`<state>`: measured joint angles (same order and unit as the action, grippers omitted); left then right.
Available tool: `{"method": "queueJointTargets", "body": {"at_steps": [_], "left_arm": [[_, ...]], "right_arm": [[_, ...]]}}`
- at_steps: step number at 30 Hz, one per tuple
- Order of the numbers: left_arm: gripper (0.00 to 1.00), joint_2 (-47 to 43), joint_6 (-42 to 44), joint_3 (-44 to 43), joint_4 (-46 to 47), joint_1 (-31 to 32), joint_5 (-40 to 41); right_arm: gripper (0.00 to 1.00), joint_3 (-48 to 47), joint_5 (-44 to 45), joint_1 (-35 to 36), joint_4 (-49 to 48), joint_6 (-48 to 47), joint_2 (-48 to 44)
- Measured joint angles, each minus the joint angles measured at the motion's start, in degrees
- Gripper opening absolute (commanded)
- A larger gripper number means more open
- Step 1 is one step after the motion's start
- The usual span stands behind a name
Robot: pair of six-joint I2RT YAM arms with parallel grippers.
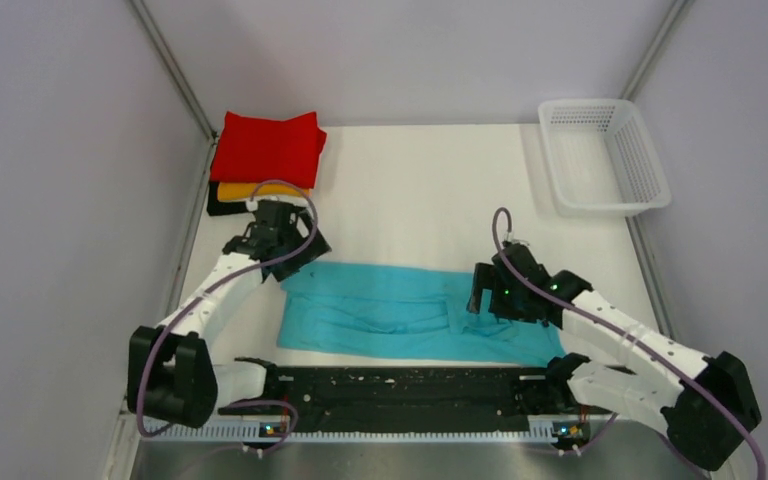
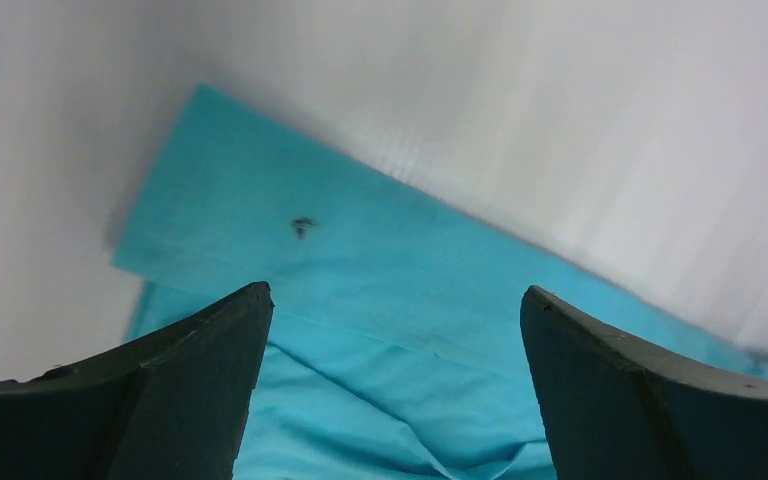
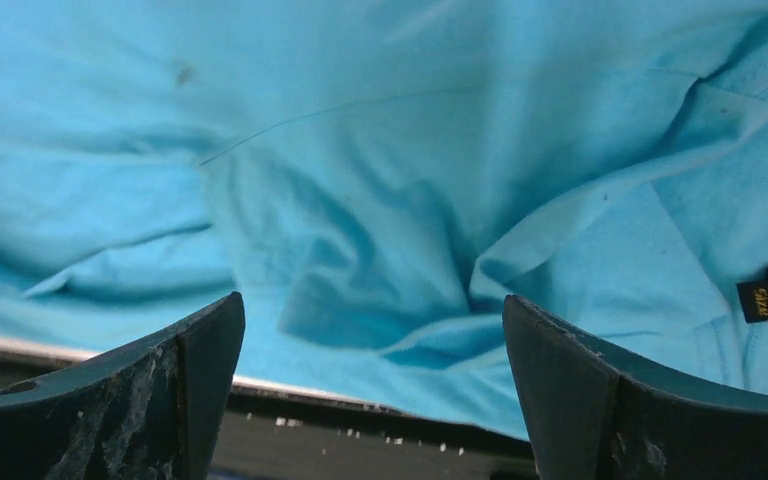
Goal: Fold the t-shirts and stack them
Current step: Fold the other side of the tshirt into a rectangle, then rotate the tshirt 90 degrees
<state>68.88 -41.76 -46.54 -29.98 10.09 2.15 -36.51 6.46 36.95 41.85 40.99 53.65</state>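
Closest to me, along the near edge of the table [image 1: 410, 200], there's a black strip [image 1: 400, 385], and just past it lies the turquoise tee [image 1: 400, 310]. It's folded into a long band with the long axis running left to right, parallel to that edge. The neck end seems to be on the right, since a little black label [image 3: 762, 293] shows up in the right wrist view. The cloth is flat and smooth at the left end with one tiny dark speck [image 2: 302, 226], and much more rumpled and creased toward the right. The left gripper [image 1: 285, 245] sits over the tee's far-left corner with its fingers spread wide and nothing between them. The right gripper [image 1: 480, 295] is over the right part of the tee, also wide apart and holding nothing. Can't tell if either is actually touching the cloth. Further back in the far-left corner there's a folded pile: a red shirt [image 1: 268, 148] on top, an orange one [image 1: 250, 191] peeking out under it, and a black one [image 1: 222, 205] below. Over in the far-right corner is the white mesh basket [image 1: 650, 170], and all I can see inside is its own mesh bottom.
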Motion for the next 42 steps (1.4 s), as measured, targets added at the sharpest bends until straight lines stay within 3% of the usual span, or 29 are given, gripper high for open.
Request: {"method": "queueJointTargets", "body": {"at_steps": [7,13,18,23,27,31,35,42], "left_arm": [[0.99,10.21,-0.11,3.91,5.35,8.52,-6.49],[0.99,10.93,-2.19,6.08,9.11,9.68,-7.26],[0.99,6.08,-8.04,10.54,11.89,13.73,-7.1],[0.99,-5.05,-18.75,18.73,11.08,23.89,-7.06],[0.99,-10.03,-27.56,23.67,14.64,32.33,-5.75],[0.99,-5.11,-32.94,24.74,25.64,40.85,-3.17],[0.99,6.08,-34.18,17.84,30.82,47.08,-0.61],[0.99,14.23,-34.64,10.25,30.8,55.21,4.44]], "right_arm": [[0.99,8.41,-4.5,-9.35,-14.19,4.98,7.69],[0.99,2.23,-9.73,-17.07,-25.75,3.52,21.14],[0.99,-14.64,-12.17,-21.29,-32.81,-2.16,40.3],[0.99,-38.86,-13.84,-22.21,-33.75,-8.59,60.26],[0.99,-60.02,-21.4,-22.23,-32.74,-10.56,75.21],[0.99,-77.13,-30.71,-21.94,-32.24,-9.73,86.95],[0.99,-92.91,-36.41,-21.14,-31.5,-7.72,97.29],[0.99,-104.54,-37.79,-20.09,-31.52,-5.27,104.72]]}}
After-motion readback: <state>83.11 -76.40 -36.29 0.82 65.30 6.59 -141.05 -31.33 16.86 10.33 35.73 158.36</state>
